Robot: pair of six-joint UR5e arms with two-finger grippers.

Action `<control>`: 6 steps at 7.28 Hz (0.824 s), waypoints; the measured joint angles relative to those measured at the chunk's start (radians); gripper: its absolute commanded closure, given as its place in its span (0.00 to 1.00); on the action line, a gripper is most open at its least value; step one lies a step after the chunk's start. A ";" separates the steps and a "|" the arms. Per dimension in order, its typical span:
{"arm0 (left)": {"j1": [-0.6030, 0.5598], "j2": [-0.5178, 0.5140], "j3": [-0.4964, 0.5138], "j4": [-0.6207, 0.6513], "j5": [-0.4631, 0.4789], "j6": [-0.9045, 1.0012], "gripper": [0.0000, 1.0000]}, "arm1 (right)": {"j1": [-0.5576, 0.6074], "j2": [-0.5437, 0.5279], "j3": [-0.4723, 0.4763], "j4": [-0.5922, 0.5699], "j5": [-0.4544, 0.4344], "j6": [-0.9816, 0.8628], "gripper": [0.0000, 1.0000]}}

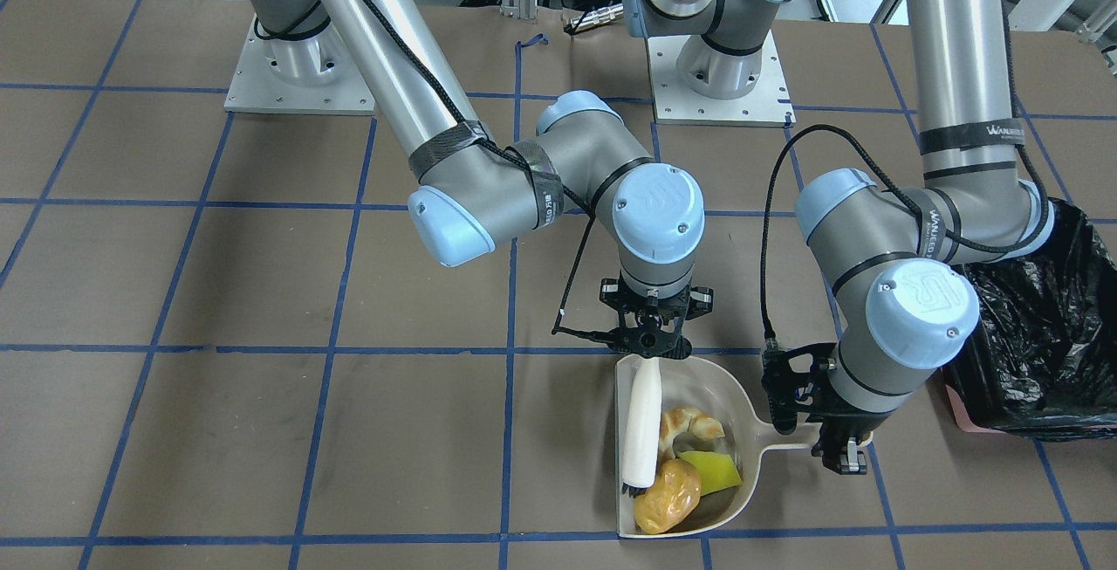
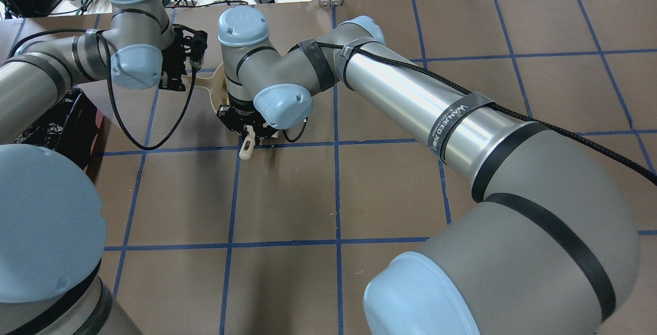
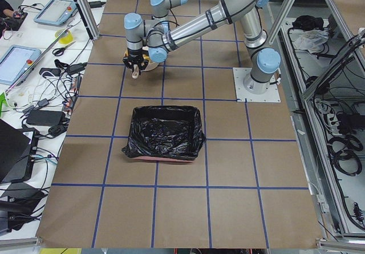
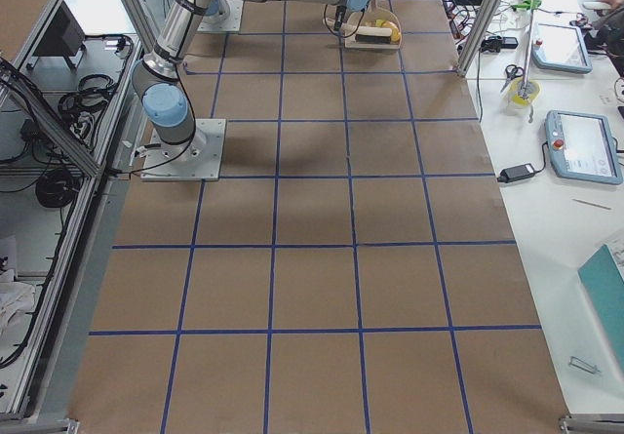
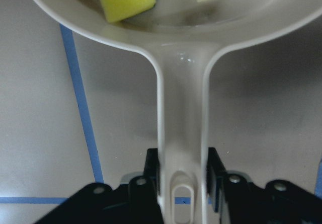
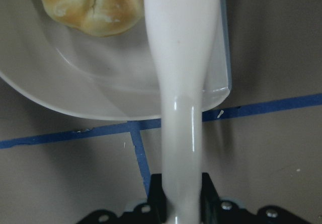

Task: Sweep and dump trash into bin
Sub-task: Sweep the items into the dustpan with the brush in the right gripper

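The beige dustpan (image 1: 724, 395) lies on the table and holds all the trash: a brown potato (image 1: 668, 497), a yellow wedge (image 1: 711, 471) and a tan croissant (image 1: 685, 428). My left gripper (image 1: 838, 452) is shut on the dustpan handle (image 5: 182, 133). My right gripper (image 1: 650, 343) is shut on a white brush (image 1: 644, 422), which lies along the pan's open edge with its bristles beside the potato. The black-lined bin (image 1: 1038, 334) stands just beyond my left arm, with its pink base edge (image 1: 960, 413) showing. The right wrist view shows the croissant (image 6: 90, 7) inside the pan.
The brown table (image 1: 262, 430) carries a grid of blue tape lines. Both arm bases (image 1: 297, 72) are bolted at the robot's edge of the table. A black cable (image 1: 768, 230) loops off my left wrist. The bin also shows in the exterior left view (image 3: 165, 133).
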 measured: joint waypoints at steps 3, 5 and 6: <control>0.001 -0.001 0.000 0.000 -0.005 0.000 1.00 | -0.009 -0.061 0.001 0.059 -0.008 0.007 1.00; 0.009 0.003 0.001 -0.004 -0.018 0.001 1.00 | -0.022 -0.107 0.004 0.137 -0.036 0.008 1.00; 0.016 0.008 0.001 -0.013 -0.041 0.002 1.00 | -0.034 -0.123 0.006 0.170 -0.071 0.002 1.00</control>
